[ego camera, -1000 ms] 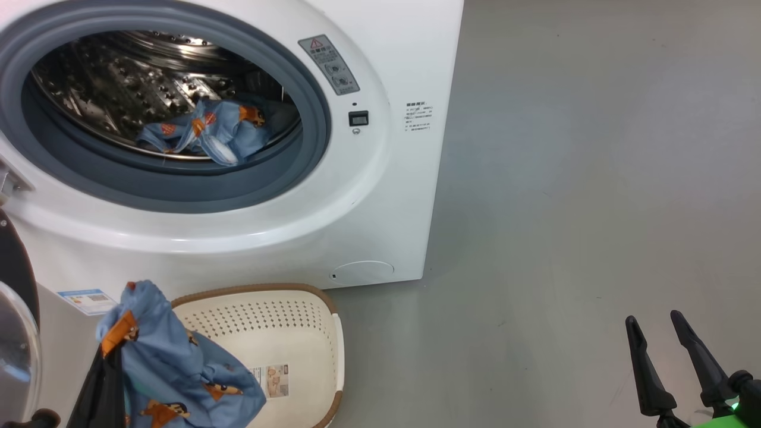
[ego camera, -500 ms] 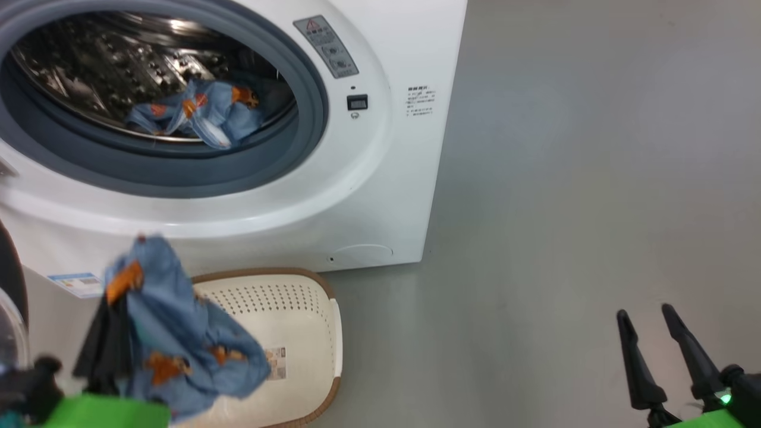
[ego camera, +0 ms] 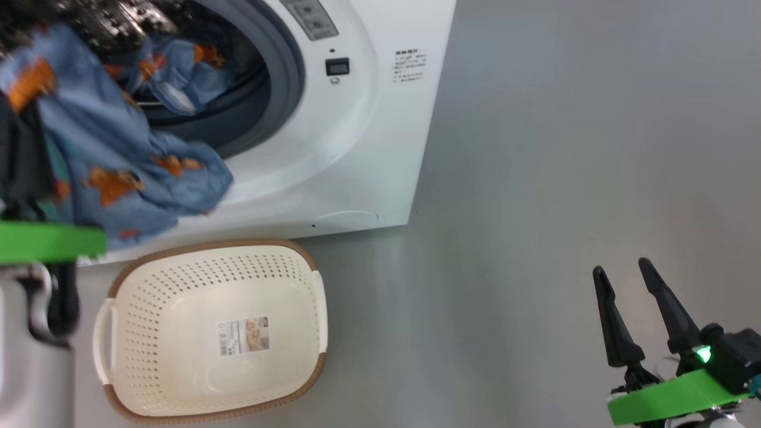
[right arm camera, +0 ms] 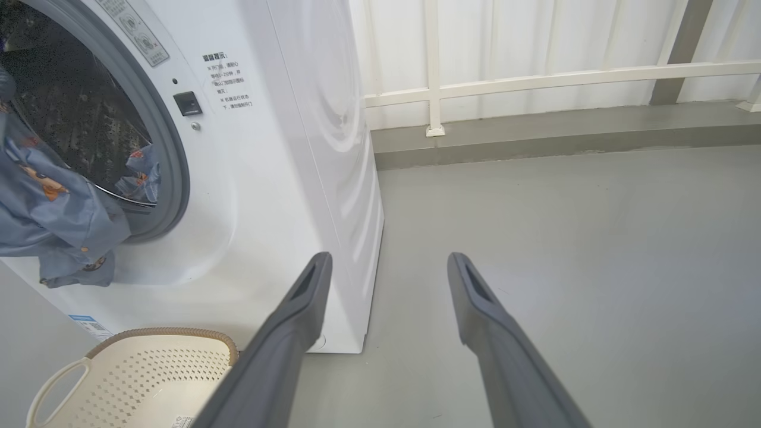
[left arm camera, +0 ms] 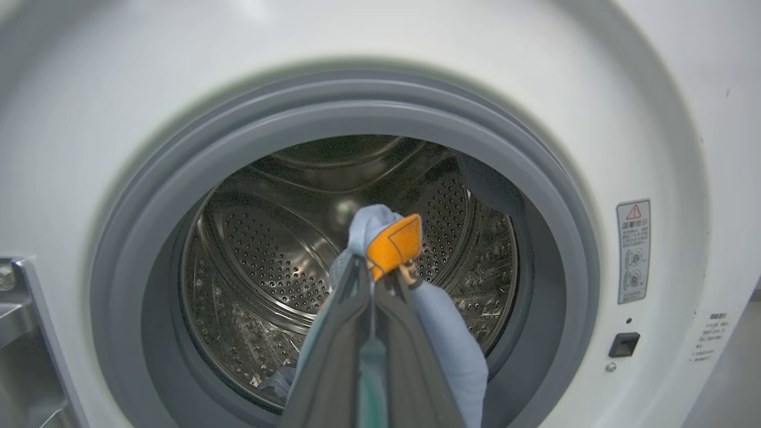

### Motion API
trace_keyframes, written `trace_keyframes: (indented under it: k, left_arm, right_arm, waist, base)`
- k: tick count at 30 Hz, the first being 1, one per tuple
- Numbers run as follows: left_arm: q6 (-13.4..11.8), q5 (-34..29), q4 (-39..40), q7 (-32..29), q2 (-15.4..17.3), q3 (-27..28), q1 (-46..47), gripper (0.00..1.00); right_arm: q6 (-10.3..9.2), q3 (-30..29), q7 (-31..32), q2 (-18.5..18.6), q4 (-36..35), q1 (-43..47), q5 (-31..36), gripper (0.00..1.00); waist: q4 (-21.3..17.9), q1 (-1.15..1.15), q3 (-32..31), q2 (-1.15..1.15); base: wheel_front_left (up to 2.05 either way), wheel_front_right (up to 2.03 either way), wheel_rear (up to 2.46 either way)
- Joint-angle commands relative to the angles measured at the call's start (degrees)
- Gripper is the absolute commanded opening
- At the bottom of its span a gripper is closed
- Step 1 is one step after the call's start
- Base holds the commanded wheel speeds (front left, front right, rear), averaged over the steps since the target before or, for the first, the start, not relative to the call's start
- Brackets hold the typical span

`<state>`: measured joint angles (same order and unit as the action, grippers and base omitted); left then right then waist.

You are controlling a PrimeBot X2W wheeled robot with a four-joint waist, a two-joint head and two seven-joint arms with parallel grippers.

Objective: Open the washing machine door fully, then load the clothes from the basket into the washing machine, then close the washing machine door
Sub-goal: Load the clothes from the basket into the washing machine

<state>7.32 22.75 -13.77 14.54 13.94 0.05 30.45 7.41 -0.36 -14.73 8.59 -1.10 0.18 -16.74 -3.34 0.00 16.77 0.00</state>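
Observation:
My left gripper (left arm camera: 376, 270) is shut on a light blue cloth with orange figures (left arm camera: 389, 235), held up in front of the washing machine's open drum (left arm camera: 267, 261) and level with its grey gasket (left arm camera: 333, 116). From the head, this cloth (ego camera: 101, 154) hangs over the lower rim of the washing machine (ego camera: 357, 148). Another blue piece (ego camera: 172, 77) lies inside the drum. The cream basket (ego camera: 214, 246) stands on the floor below, with just a label on its bottom. My right gripper (ego camera: 621, 266) is open and holds nothing, over the floor to the right. The door is out of view.
A metal hinge bracket (left arm camera: 18, 297) sits at the left of the opening. Grey floor (ego camera: 565, 148) stretches right of the machine. A white railing and panelled wall (right arm camera: 535, 83) close off the back. My left forearm (ego camera: 30, 356) stands beside the basket.
My left gripper has lifted the blue cloth from over the basket up to the drum opening. The camera has shifted, and the basket's bare inside has come into view. The right gripper stays open.

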Motion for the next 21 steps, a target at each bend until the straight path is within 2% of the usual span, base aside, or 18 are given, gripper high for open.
trace_keyframes:
  k: [1, 8, 21]
  left_arm:
    - [0.2, 0.1, 0.2, 0.5, 2.6, 2.2, 3.7, 0.0]
    - [0.2, -0.9, -8.9, 0.5, 3.4, 1.5, 13.4, 0.0]
    - [0.2, 0.5, -28.0, 0.5, 5.0, -1.2, 21.5, 0.0]
  right_arm:
    - [0.08, 1.7, -0.3, 0.4, -1.4, -1.5, 0.2, 1.0]
    - [0.08, 2.6, -0.3, -0.3, -1.6, -3.3, 0.4, 1.0]
    - [0.08, 3.9, -0.3, -1.6, -1.6, -4.7, 0.4, 1.0]
  waist:
    - [-1.4, 0.0, 1.7, 0.0]
    - [-3.5, 0.0, 4.4, 0.0]
    - [-6.6, 0.0, 6.8, 0.0]
  base:
    - [0.0, 0.0, 0.0]
    - [0.0, 0.0, 0.0]
    - [0.0, 0.0, 0.0]
